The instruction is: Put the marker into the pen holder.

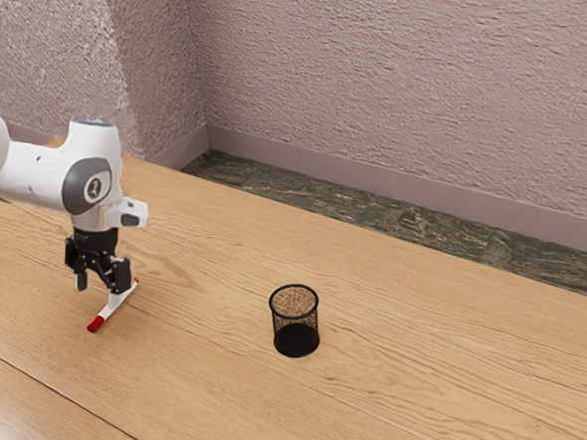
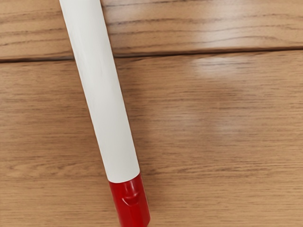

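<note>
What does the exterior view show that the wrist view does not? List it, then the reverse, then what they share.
Exterior view: the arm, the gripper with its fingers apart, the upright black mesh pen holder, the textured walls, the dark patterned floor, and a small red tip opposite the cap.

Wrist view: a moulded bump on that red cap, and pale glare on the wood close by.

Both: the marker, with its white barrel and red cap, lying on the wooden table, and a dark seam in the tabletop.
</note>
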Available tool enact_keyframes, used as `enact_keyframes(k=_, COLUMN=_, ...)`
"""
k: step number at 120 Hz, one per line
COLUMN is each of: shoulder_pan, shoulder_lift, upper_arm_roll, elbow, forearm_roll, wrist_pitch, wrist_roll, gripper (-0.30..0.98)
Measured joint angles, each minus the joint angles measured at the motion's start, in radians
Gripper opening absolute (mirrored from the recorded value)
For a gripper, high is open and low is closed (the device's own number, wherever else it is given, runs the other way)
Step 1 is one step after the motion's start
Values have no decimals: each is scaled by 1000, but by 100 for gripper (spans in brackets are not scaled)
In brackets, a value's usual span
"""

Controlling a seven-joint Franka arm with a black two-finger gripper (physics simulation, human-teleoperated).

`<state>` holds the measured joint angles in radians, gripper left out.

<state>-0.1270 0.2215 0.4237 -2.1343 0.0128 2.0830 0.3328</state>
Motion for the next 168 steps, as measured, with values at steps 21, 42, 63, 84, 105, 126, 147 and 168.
enact_keyframes(k=21, shoulder_pan=21, shoulder_lift=31, upper_arm_roll=11, elbow=-17, forearm_roll=2, wrist_pitch=48, wrist_roll=-2, gripper=67)
enact_keyframes(k=42, shoulder_pan=21, shoulder_lift=62, upper_arm_roll=12, elbow=-18, forearm_roll=2, wrist_pitch=73, wrist_roll=-3, gripper=66)
enact_keyframes(k=63, shoulder_pan=21, shoulder_lift=86, upper_arm_roll=11, elbow=-18, forearm_roll=-4, wrist_pitch=90, wrist_roll=-5, gripper=65)
enact_keyframes(k=84, shoulder_pan=14, shoulder_lift=92, upper_arm_roll=10, elbow=-17, forearm_roll=-17, wrist_pitch=103, wrist_roll=-6, gripper=56)
enact_keyframes(k=105, shoulder_pan=13, shoulder_lift=94, upper_arm_roll=10, elbow=-17, forearm_roll=-23, wrist_pitch=109, wrist_roll=-8, gripper=35)
enact_keyframes(k=126, shoulder_pan=13, shoulder_lift=104, upper_arm_roll=10, elbow=-17, forearm_roll=-25, wrist_pitch=114, wrist_roll=-9, gripper=21)
enact_keyframes(k=147, shoulder_pan=13, shoulder_lift=105, upper_arm_roll=10, elbow=-17, forearm_roll=-25, wrist_pitch=119, wrist_roll=-9, gripper=8)
enact_keyframes(k=168, shoulder_pan=13, shoulder_lift=106, upper_arm_roll=10, elbow=-17, forearm_roll=-20, wrist_pitch=123, wrist_roll=-14, gripper=-4)
